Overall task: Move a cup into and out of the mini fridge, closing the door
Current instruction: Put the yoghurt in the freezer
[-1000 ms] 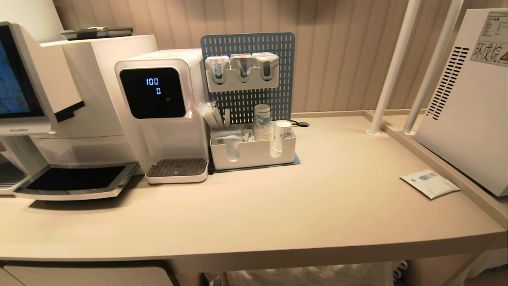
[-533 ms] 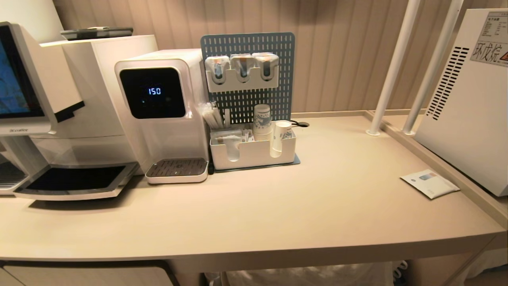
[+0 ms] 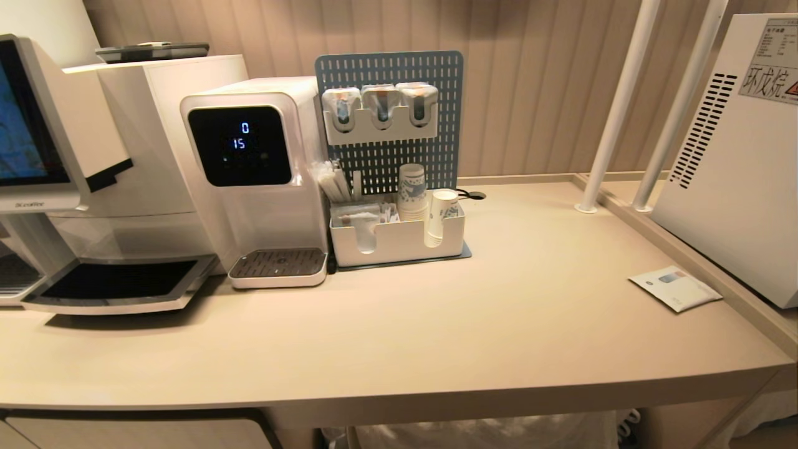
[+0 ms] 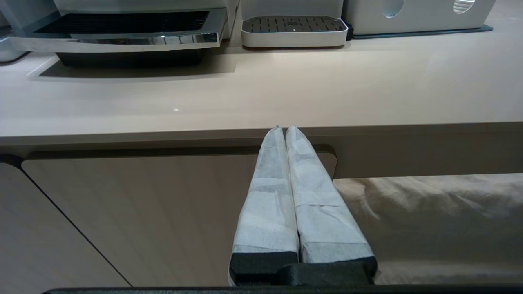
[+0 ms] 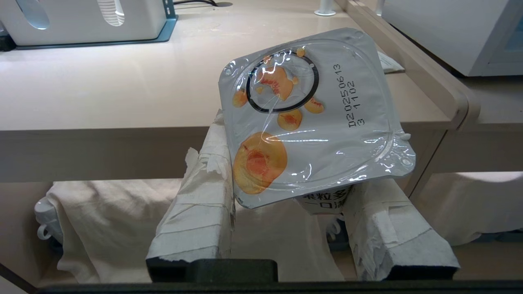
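The cup (image 5: 310, 118), a white yogurt cup with a square foil lid printed with orange fruit, sits tilted between the taped fingers of my right gripper (image 5: 292, 163), which is shut on it. It hangs below and in front of the beige counter's front edge (image 5: 122, 136). The mini fridge (image 3: 735, 168) stands on the raised shelf at the far right, showing black vent slots and a warning sticker. A strip of its glass door (image 5: 514, 41) shows in the right wrist view. My left gripper (image 4: 284, 128) is shut and empty, low in front of the counter edge. Neither arm shows in the head view.
On the counter stand a coffee machine (image 3: 62, 174), a water dispenser (image 3: 249, 181) and a pegboard organiser (image 3: 399, 237) with paper cups. A white packet (image 3: 675, 287) lies near the raised ledge (image 3: 686, 255). Two white poles (image 3: 614, 106) rise beside the fridge. Cloth hangs under the counter.
Only the digits on the water dispenser's screen differ. Nothing else has visibly moved.
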